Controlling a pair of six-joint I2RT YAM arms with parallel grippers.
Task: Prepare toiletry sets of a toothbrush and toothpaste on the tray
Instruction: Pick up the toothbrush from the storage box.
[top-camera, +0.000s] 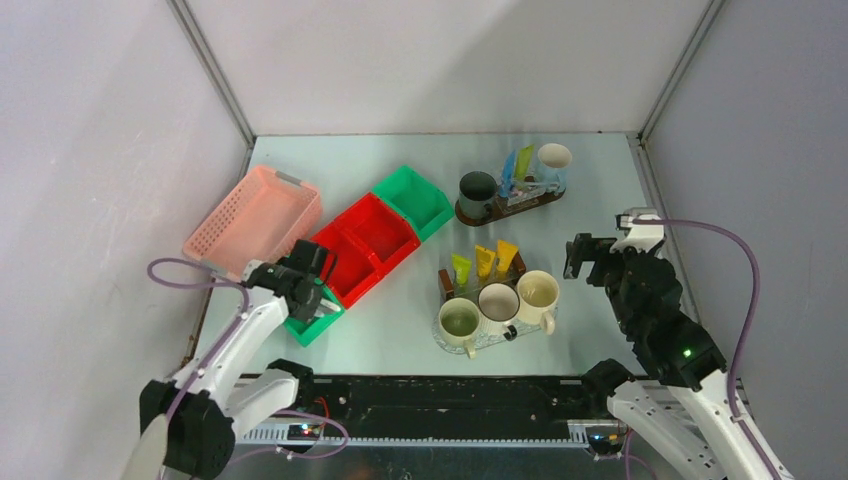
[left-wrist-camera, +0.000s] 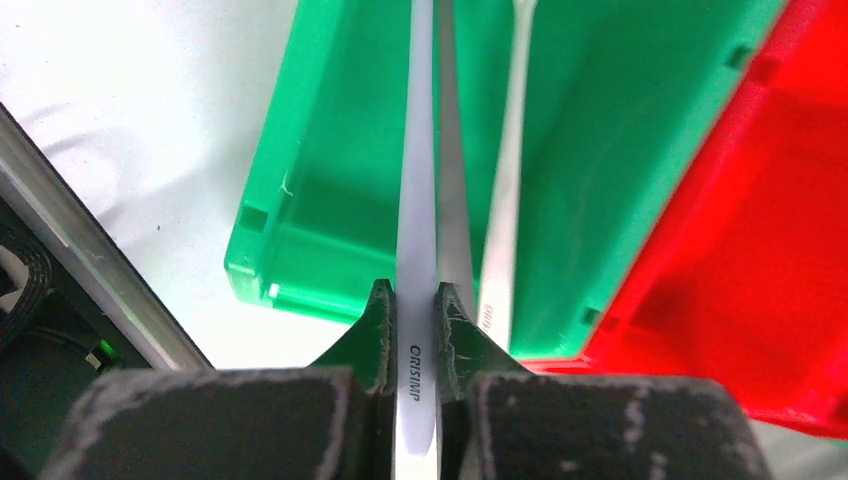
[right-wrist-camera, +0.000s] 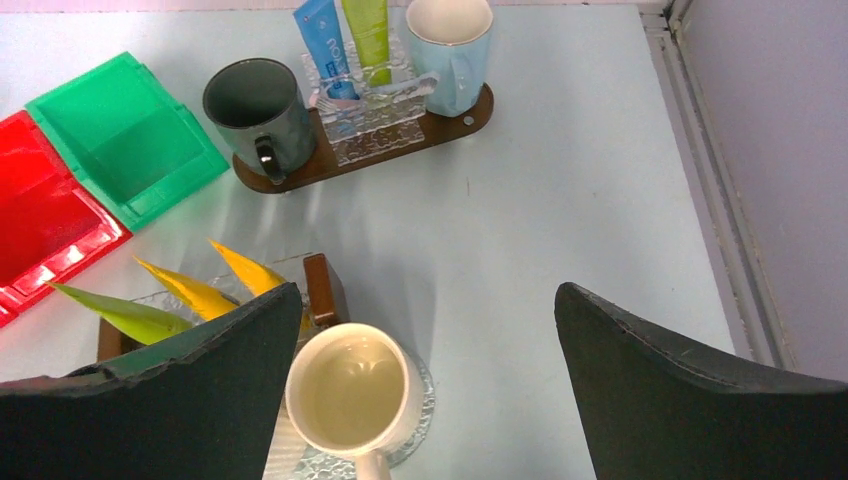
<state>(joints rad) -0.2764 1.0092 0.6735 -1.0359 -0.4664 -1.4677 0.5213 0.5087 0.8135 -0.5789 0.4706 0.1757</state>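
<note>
At the table's (top-camera: 600, 190) near-left edge, the left gripper (left-wrist-camera: 415, 322) pinches a slim white toothbrush (left-wrist-camera: 417, 180) by its lettered handle, over a green bin (left-wrist-camera: 330, 200) holding a second brush (left-wrist-camera: 507, 190). The right gripper (right-wrist-camera: 428, 295) gapes empty above the mugs (top-camera: 497, 302); yellow tubes (top-camera: 484, 260) stand behind.

Pale mint tabletop (top-camera: 590, 200). Pink lattice basket (top-camera: 255, 218) at 10 o'clock; red bin (top-camera: 365, 245), green bin (top-camera: 413, 200). White toothbrush (left-wrist-camera: 418, 200), dark lettering. Dark grey mug (right-wrist-camera: 258, 108), pale blue mug (right-wrist-camera: 450, 50), blue tube (right-wrist-camera: 322, 40), lime tube (right-wrist-camera: 368, 35), yellow tubes (right-wrist-camera: 190, 290), cream mug (right-wrist-camera: 350, 390).
</note>
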